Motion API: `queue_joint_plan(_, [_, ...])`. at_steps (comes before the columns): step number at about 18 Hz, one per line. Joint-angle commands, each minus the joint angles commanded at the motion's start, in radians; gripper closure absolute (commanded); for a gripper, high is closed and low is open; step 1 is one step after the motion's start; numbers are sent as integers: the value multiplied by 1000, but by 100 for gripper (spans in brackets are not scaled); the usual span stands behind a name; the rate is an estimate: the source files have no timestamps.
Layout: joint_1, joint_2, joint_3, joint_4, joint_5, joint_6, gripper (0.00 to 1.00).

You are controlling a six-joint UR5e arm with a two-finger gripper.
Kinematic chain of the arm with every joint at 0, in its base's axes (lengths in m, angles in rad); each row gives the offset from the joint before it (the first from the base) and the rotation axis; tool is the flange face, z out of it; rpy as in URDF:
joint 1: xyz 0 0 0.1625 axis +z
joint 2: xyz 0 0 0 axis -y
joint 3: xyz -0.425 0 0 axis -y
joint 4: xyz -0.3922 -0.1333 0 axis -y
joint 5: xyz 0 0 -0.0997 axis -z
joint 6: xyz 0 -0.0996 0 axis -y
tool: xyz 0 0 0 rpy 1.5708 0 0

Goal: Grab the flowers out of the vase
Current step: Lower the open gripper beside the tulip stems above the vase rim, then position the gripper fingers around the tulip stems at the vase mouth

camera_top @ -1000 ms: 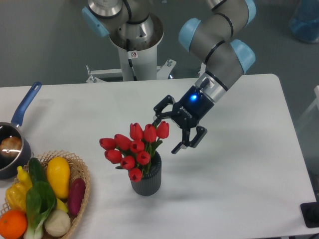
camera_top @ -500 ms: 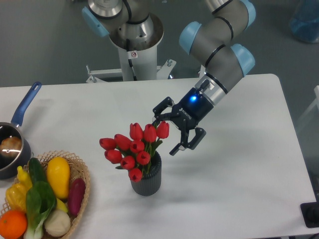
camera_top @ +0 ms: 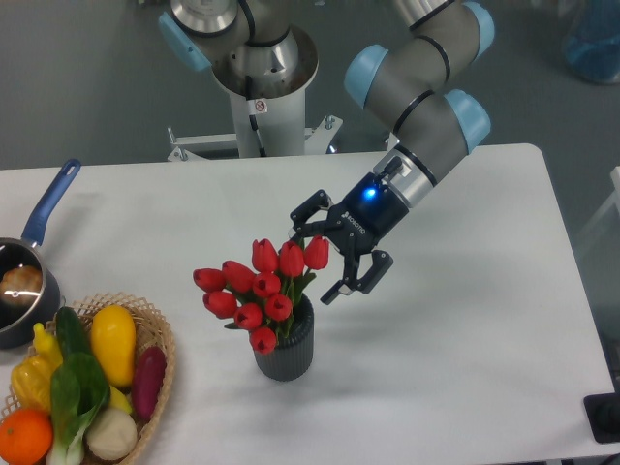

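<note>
Flowers [camera_top: 260,291] in vase [camera_top: 285,349], just left of open-jawed pincer [camera_top: 314,260].

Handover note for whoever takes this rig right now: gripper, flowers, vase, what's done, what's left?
Gripper: open, empty, right beside the top of the flowers, fingers either side of the rightmost bud.
Flowers: in the vase, mid-table, near the front edge.
Done: approach only; nothing grasped.
Left: close on the bunch, probably lower at the stems, and lift it out of the vase.

I see a white table [camera_top: 484,320] under even light, grey floor [camera_top: 87,87] behind, and a blue translucent object [camera_top: 593,39] top right.
</note>
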Motion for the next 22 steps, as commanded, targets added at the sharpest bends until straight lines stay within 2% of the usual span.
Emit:
queue_joint_plan(9, [-21, -15, -3, 3, -41, 0, 0])
queue_joint_plan(15, [-34, -35, -3, 40, -48, 2, 0])
queue_joint_plan(22, [-49, -49, 0, 51, -63, 0, 0])
